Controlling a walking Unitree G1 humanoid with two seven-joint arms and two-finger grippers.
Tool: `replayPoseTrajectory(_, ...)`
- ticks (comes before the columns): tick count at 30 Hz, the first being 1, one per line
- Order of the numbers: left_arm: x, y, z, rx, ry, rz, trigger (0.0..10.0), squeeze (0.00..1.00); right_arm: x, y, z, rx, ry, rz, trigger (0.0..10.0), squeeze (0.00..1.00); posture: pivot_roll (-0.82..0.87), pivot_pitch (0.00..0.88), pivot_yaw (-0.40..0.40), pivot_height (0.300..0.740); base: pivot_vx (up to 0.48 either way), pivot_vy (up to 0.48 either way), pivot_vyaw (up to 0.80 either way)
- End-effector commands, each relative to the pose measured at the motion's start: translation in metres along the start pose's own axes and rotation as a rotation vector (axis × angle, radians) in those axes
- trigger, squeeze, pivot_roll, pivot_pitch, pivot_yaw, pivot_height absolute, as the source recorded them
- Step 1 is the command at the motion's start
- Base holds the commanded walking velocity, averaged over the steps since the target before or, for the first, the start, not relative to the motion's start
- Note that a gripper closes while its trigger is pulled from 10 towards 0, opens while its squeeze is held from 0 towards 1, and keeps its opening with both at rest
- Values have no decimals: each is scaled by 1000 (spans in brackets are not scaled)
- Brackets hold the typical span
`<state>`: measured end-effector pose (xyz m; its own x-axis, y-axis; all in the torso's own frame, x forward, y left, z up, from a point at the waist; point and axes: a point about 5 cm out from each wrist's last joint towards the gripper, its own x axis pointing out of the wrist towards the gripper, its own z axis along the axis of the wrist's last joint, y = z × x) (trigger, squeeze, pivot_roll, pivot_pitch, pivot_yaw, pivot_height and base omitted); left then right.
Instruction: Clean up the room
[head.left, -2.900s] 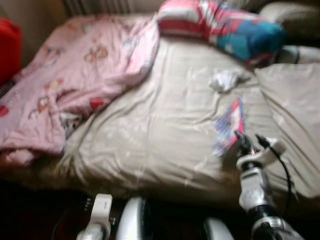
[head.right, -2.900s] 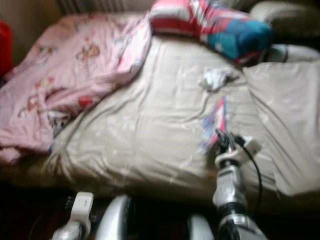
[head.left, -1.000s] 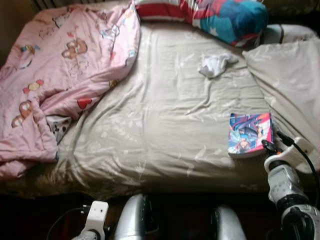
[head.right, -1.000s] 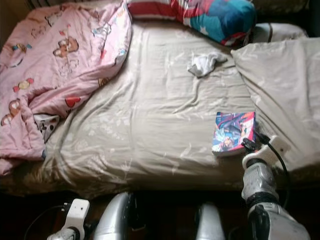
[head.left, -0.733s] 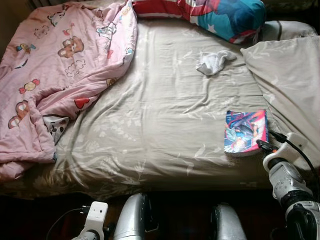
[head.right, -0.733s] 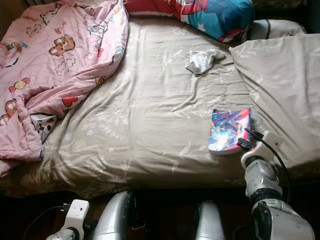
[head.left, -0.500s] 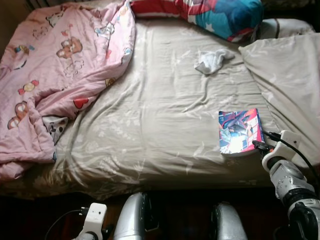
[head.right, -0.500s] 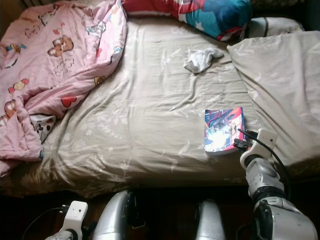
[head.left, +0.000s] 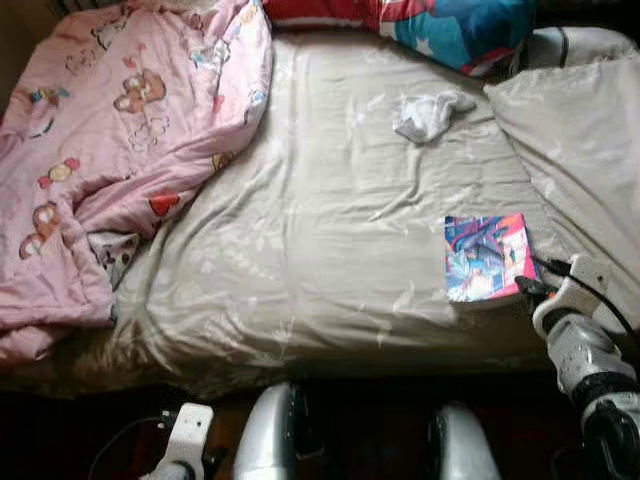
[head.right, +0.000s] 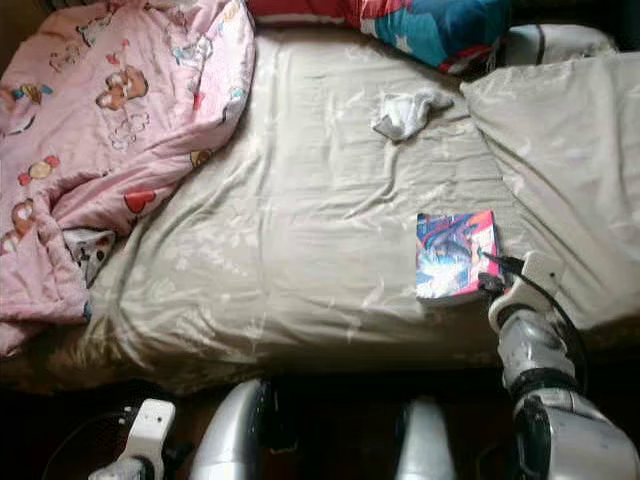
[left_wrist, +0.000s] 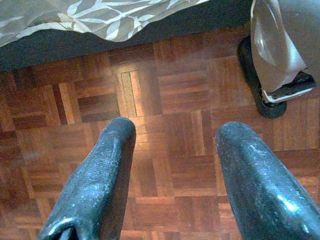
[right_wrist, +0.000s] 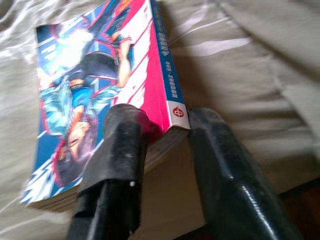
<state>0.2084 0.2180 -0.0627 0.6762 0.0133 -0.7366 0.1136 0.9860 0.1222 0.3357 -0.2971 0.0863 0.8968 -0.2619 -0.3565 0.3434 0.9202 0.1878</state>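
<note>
The right end effector (right_wrist: 165, 150) sits at the near right corner of the book (right_wrist: 100, 100), one black finger (right_wrist: 120, 150) lying on the cover and the other (right_wrist: 225, 175) beside the spine corner. The fingers straddle that corner with a moderate gap; whether they actually pinch it cannot be told. The book, a paperback with a bright blue and pink illustrated cover (head.left: 486, 256), lies tilted on the bed (head.left: 330, 250) with its near edge raised, close to the near edge of the beige leaf-patterned sheet. Beyond the book, toward the head of the bed, lies a small crumpled white cloth (head.left: 430, 113), well apart from it. Farther still from the book, a pillow (head.left: 450, 25) in red, white and teal lies across the bed. A folded-back beige cover (head.left: 580, 140) rises just beside the book on its right. Well apart from the book, on the left side of the bed, a pink quilt (head.left: 120, 150) with cartoon bears is bunched up.

The left end effector (left_wrist: 175, 165) hangs low over the wooden parquet floor (left_wrist: 175, 75), fingers spread wide and empty, with the sheet's hem above.
</note>
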Motion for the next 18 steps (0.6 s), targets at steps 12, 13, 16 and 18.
replayPoseTrajectory(12, -5, 7, -17, 15, 65, 5, 10000, 0, -6, -27, 21, 28, -179, -210, 10000, 0, -60, 283, 163, 625, 0, 0, 0)
replayPoseTrajectory(13, -5, 7, -17, 15, 65, 5, 10000, 0, -6, -26, 21, 21, -188, -205, 10000, 0, -64, 282, 163, 625, 0, 0, 0)
replayPoseTrajectory(16, -5, 6, -17, 16, 66, 5, 10000, 0, -5, -7, 2, -67, -170, -101, 10000, 0, -73, 278, 156, 625, 0, 0, 0)
replayPoseTrajectory(18, -5, 6, -17, 16, 65, 5, 10000, 0, -6, 2, -9, -101, -159, -44, 10000, 0, -73, 277, 156, 625, 0, 0, 0)
